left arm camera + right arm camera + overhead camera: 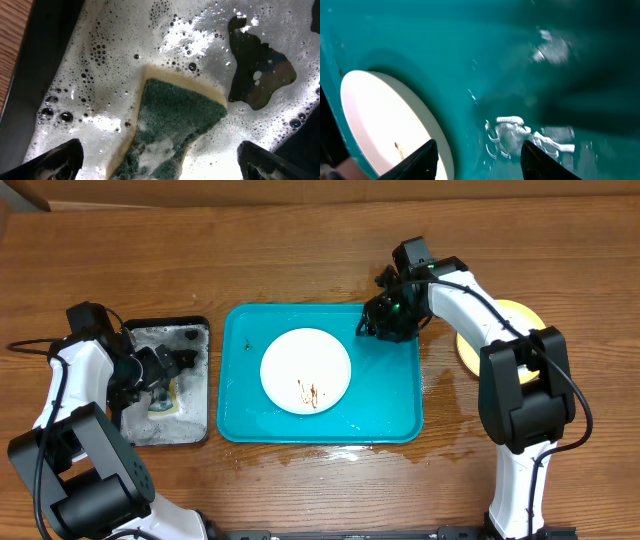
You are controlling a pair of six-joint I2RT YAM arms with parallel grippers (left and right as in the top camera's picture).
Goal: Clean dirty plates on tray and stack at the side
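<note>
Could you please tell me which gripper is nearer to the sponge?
Left. The left gripper hangs directly over the sponge in the black tray; the right gripper is over the turquoise tray, well away.

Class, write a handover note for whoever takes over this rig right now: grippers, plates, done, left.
Left gripper: open, over the sponge in the foamy black tray.
Right gripper: open, empty, over the turquoise tray's far right corner.
White plate: mid-tray, brown smears on it.
Done: pale yellow plate on the table right of the tray, partly behind the right arm.
Left: scrub the white plate, stack it there.
</note>
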